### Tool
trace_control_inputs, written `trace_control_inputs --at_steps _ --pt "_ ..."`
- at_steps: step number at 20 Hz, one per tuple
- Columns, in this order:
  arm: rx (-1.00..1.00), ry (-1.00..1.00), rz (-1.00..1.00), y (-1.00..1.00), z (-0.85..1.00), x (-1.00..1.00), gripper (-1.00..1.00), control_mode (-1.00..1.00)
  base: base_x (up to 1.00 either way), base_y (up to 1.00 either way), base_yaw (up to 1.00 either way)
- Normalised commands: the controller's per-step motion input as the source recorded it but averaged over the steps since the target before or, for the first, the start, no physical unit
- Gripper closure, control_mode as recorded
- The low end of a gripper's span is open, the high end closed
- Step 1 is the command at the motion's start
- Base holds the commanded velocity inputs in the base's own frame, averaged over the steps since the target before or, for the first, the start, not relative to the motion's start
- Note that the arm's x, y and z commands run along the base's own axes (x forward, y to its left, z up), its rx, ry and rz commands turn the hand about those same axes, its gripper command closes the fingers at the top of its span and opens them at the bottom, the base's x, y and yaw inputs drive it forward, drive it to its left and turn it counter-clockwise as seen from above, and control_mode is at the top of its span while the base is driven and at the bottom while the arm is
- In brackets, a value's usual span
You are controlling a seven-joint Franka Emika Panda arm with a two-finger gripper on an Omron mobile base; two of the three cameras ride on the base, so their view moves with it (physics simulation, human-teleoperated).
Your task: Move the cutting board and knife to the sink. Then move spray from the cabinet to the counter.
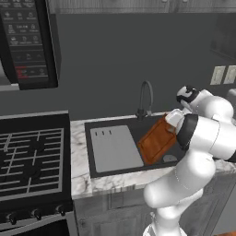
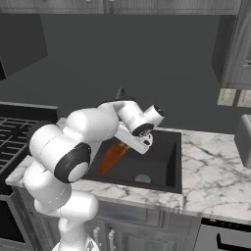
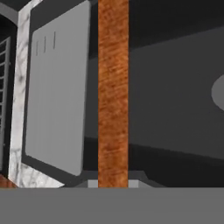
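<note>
Pinching the cutting board (image 1: 157, 140) on its edge, the gripper (image 3: 113, 183) holds it tilted inside the sink (image 1: 110, 125), at three o'clock from the light grey panel (image 1: 115, 148).

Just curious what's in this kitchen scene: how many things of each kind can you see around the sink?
Cutting board: 1
Sink: 1
Faucet: 1
Stove: 1
Microwave: 1
Total: 5

Base cams behind arm, left & right — both face sink (image 1: 115, 147), hand cam close above basin
</note>
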Motion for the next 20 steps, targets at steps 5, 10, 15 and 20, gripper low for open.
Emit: trace_control_inputs --at_steps 5,10,15,20 --pt "0.00 0.01 0.01 0.14 -0.48 0.13 1.00 -1.00 0.00 0.00 0.00" --pt "0.00 0.01 -0.01 -0.06 -0.39 0.06 1.00 -1.00 0.00 0.00 0.00" --pt "0.00 0.00 -0.08 -0.09 -0.46 0.06 1.00 -1.00 0.00 0.00 0.00" --pt "0.00 0.00 -0.11 -0.01 -0.46 0.21 1.00 -1.00 0.00 0.00 0.00"
